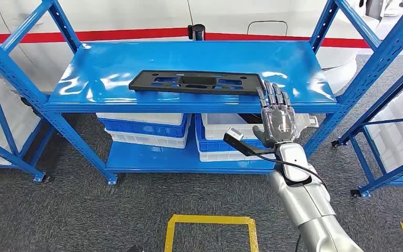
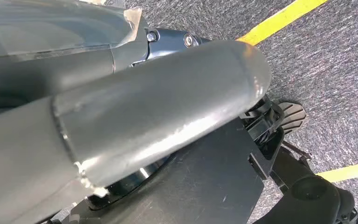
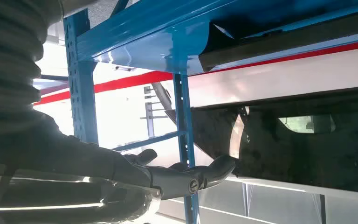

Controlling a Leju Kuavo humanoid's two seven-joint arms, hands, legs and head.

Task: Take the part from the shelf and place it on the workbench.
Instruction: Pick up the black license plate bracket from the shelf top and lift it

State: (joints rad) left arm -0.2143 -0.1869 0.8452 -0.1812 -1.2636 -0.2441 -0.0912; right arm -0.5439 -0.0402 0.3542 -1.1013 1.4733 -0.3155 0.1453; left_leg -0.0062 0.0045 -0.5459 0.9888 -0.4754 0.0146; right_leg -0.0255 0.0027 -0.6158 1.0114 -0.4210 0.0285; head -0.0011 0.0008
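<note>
- The blue shelf (image 1: 189, 60) stands in front of the robot, its top board open to a reach from the front.
- White and blue bins (image 1: 147, 128) sit on the lower board, under the top one and out of the way.
- The part (image 1: 195, 82), a long black flat plate with cut-outs, lies flat near the front edge of the shelf's top board, so likely easy to slide off.
- The right robot hand (image 1: 277, 116) is raised at the shelf's front edge, fingers spread and holding nothing, fingertips just beside the part's right end; probably lining up a grasp.
- The left robot hand's state I cannot tell.
</note>
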